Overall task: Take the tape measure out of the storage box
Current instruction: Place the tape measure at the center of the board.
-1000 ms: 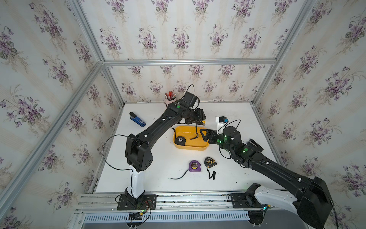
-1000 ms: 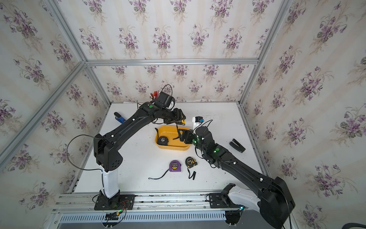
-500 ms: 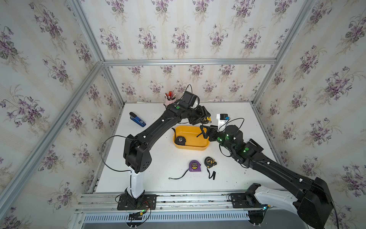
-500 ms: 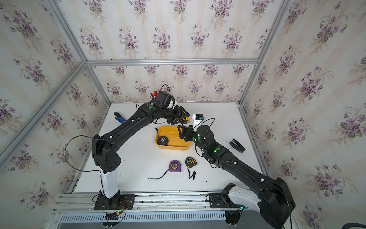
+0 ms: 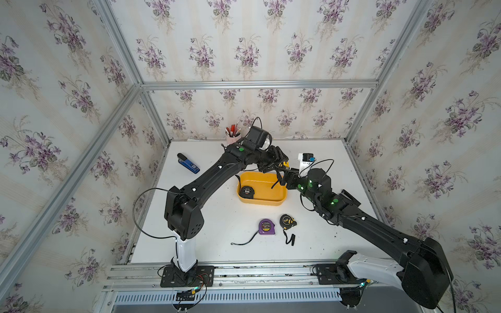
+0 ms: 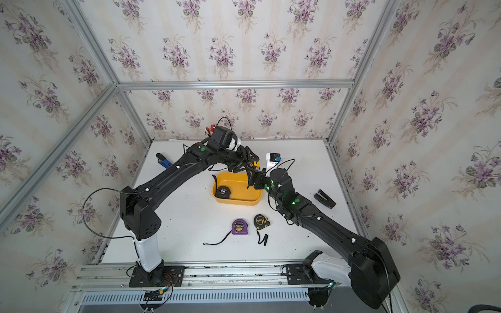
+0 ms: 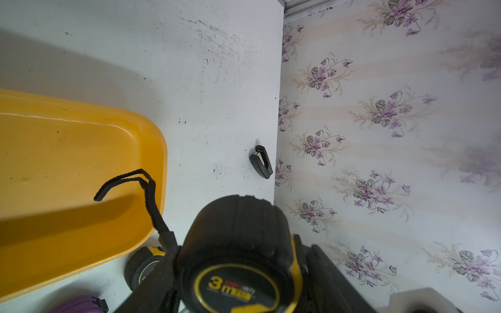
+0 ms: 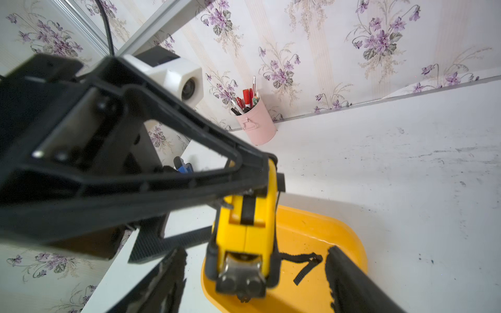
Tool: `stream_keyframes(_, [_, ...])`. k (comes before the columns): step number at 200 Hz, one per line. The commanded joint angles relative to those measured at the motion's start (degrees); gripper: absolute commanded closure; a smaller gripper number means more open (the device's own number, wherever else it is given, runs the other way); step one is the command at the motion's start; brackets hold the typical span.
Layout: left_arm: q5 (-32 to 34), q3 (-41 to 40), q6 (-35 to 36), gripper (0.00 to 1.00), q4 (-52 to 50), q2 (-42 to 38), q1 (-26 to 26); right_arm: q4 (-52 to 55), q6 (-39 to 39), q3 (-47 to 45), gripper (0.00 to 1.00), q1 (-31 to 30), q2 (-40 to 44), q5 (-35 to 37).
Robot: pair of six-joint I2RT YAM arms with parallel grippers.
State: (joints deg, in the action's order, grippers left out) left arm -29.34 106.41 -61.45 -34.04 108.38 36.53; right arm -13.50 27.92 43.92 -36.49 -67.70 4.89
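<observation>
The yellow storage box [image 5: 260,202] [image 6: 238,202] sits mid-table, and a black tape measure [image 5: 246,192] [image 6: 223,191] lies in its left end. My left gripper [image 5: 280,162] [image 7: 241,271] is shut on a black-and-yellow tape measure [image 7: 238,260] [image 8: 245,233], held in the air above the box's far right corner. Its black strap [image 7: 146,189] [image 8: 301,263] dangles over the box. My right gripper [image 5: 284,176] [image 8: 257,276] is open right below it. The held tape measure hangs between the right fingers [image 8: 349,276] with gaps on both sides.
A purple tape measure [image 5: 266,226] and a black-and-yellow one [image 5: 287,220] lie in front of the box. A blue stapler [image 5: 188,163] lies at the left, a pink pen cup [image 5: 232,136] at the back, and a black stapler [image 6: 324,198] at the right.
My left gripper has risen a little with the black-and-yellow tape measure, towards the back right. My right gripper has moved up and back to meet it.
</observation>
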Motion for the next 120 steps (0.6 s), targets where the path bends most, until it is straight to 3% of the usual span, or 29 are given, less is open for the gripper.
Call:
stream_keyframes(1, [-1.1, -0.3, -0.1, 1.00, 3.1, -1.1, 0.1, -3.3, -0.8, 0.8, 0.17, 0.4, -1.1, -0.6])
stream_keyframes(35, [-1.7, -0.2, -0.2, 1.00, 3.6, -1.6, 0.3, -4.3, -0.6, 2.0, 0.24, 1.0, -3.7, -1.4])
stream_keyframes(68, [-2.0, -0.7, 0.0, 1.00, 3.7, -2.1, 0.4, -4.1, -0.4, 2.8, 0.61, 1.1, -4.5, -0.9])
stream_keyframes(77, [-1.8, -0.9, 0.1, 0.91, 3.9, -2.4, 0.4, -3.5, -0.3, 2.9, 0.66, 1.2, -4.4, -0.5])
stream_keyframes(99, [-1.1, -2.0, 0.7, 0.58, 4.6, -3.1, 0.3, -2.6, -0.2, 2.2, 0.73, 1.2, -3.2, 0.5])
stream_keyframes(120, [-0.8, -2.5, 1.1, 0.39, 4.6, -3.4, 0.1, -1.8, -0.2, 1.8, 0.76, 1.2, -1.9, 1.0])
